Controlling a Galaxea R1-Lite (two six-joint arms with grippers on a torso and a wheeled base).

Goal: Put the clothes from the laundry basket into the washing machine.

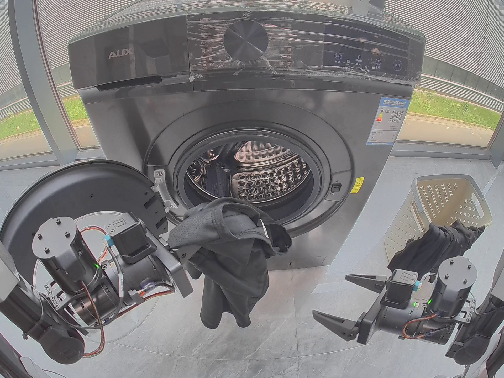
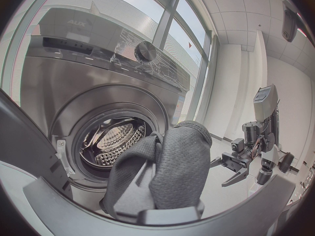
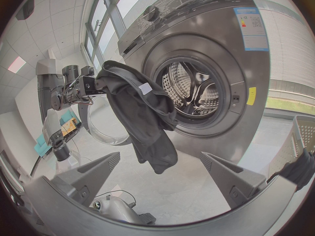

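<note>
A grey front-loading washing machine stands ahead with its round door swung open to the left and the steel drum exposed. My left gripper is shut on a dark grey garment, which hangs in the air just below and in front of the drum opening; the same garment covers the fingers in the left wrist view and hangs from that gripper in the right wrist view. My right gripper is open and holds nothing, low at the right. The white laundry basket stands right of the machine with dark clothes draped over its front.
The drum is empty. Pale tiled floor spreads in front of the machine. Large windows and a grey pillar stand behind and to the left of it.
</note>
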